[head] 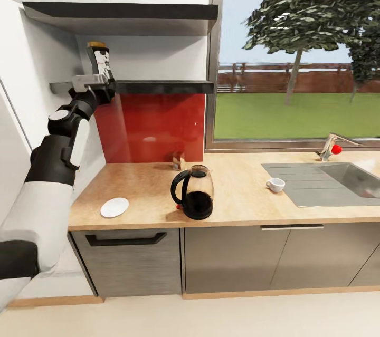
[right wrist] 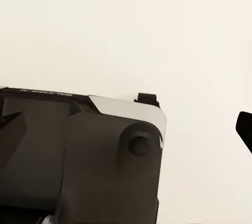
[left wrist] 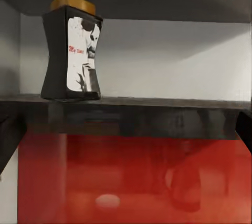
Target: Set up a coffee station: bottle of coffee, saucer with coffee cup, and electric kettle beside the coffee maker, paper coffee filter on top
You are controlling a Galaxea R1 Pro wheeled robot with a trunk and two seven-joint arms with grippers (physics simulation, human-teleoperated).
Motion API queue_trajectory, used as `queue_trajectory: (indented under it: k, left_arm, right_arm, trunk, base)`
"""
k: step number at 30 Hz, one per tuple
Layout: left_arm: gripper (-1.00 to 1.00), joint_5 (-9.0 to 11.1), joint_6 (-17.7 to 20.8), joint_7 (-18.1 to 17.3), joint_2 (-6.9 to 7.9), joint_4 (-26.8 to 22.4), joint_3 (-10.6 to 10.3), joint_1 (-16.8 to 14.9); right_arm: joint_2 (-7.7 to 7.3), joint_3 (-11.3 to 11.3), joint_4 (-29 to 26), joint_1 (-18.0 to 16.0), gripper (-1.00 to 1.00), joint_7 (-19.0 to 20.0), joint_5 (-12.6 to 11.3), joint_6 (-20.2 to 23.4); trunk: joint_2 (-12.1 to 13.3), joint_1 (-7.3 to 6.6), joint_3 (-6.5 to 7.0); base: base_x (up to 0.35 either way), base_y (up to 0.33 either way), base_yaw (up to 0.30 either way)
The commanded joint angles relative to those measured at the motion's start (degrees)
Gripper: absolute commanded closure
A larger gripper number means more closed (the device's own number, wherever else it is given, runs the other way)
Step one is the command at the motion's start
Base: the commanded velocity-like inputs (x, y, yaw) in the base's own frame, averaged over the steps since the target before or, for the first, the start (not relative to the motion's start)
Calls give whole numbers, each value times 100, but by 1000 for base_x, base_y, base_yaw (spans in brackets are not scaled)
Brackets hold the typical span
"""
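Up on the lower shelf [head: 158, 86], near its left end, the coffee bottle [head: 100, 60] stands upright, and my left gripper [head: 97, 84] sits right at the shelf edge below it; can't tell how wide it's set. Down on the countertop [head: 237, 194], the kettle [head: 194, 192] stands near the front edge, saucer [head: 114, 207] toward the left end, cup [head: 275, 184] by the sink [head: 338, 181].

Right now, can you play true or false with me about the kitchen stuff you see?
1. The dark coffee bottle with the golden lid stands upright on the black wall shelf. True.
2. The small white cup sits on the round white saucer. False: the cup stands near the steel sink, far from the saucer.
3. The glass kettle with the black handle stands on the wooden countertop. True.
4. The left gripper is down by the saucer. False: it is raised to the shelf, just under the bottle.
5. The kettle lies on its side. False: it is upright.
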Motion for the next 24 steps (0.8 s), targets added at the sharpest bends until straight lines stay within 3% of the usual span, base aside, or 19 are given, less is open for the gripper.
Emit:
queue_trajectory:
  k: [1,9,12,20,24]
  left_arm:
    - [-100,56,33,13,5,90,-9,-108]
    - [-100,27,49,21,10,1418,-12,-1341]
    - [-100,-100,48,21,11,2023,-16,-1707]
    - [-100,-771,24,22,14,3315,-10,-2591]
    - [-100,-1035,20,21,14,3511,-15,-2733]
  right_arm:
    - [-5,43,-1,-4,-100,8,-5,7]
    - [-4,40,179,-4,-100,7,-10,8]
    - [-8,39,201,-3,-100,6,-11,8]
    - [2,46,211,0,-100,12,3,8]
    - [7,47,206,-2,-100,14,3,8]
  trunk:
    - [-13,4,-15]
    - [-13,4,-15]
    - [-13,4,-15]
    - [-13,4,-15]
    - [-13,4,-15]
  base:
    - [0,0,0]
    - [0,0,0]
    - [0,0,0]
    - [0,0,0]
    - [0,0,0]
